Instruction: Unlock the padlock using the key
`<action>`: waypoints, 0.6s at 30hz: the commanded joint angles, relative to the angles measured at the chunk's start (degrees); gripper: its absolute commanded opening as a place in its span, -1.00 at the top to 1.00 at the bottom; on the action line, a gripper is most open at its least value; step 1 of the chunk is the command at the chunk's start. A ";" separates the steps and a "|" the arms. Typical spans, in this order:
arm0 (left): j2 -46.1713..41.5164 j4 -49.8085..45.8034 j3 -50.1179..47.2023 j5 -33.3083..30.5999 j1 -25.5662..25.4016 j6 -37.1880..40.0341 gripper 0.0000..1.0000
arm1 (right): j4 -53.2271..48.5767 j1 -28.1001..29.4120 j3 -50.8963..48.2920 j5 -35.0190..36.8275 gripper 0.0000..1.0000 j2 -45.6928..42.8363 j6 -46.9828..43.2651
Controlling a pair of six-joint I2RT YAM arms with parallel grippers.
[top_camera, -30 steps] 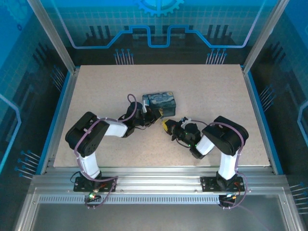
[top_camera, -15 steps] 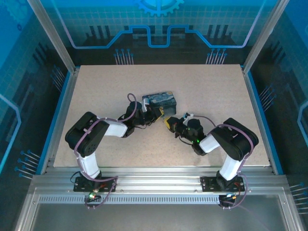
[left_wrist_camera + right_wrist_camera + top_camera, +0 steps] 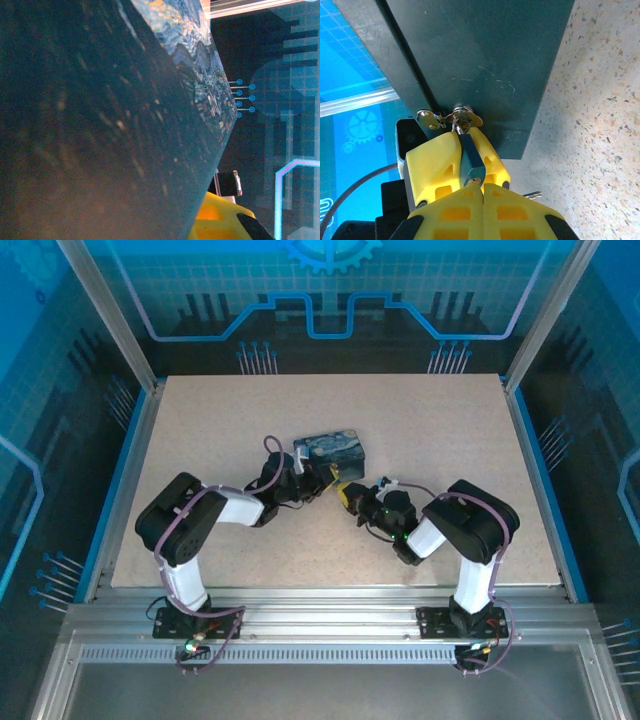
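Note:
The padlock, a small dark grey body, hangs by its shackle from the hasp on the painted tin box. My left gripper is shut on the padlock, one yellow finger on each side. My right gripper is shut, tips pressed against the lock's underside, where a silvery bit of the key shows at the seam. From above, the left gripper and right gripper meet just in front of the box. The box's side looms close in the left wrist view.
A small silver key blade pokes out to the right beside my right fingers; I cannot tell what it is attached to. Speckled tabletop lies open behind and to the right of the box. Metal frame posts stand at the table's corners.
The right arm's elbow swung out to the right half a second ago and has come back. Both grippers stay at the padlock with unchanged grips.

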 commanded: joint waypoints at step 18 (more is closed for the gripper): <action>-1.62 4.38 -0.73 7.86 -1.85 -0.66 1.00 | -4.83 -0.66 5.52 3.06 1.00 -0.21 -1.31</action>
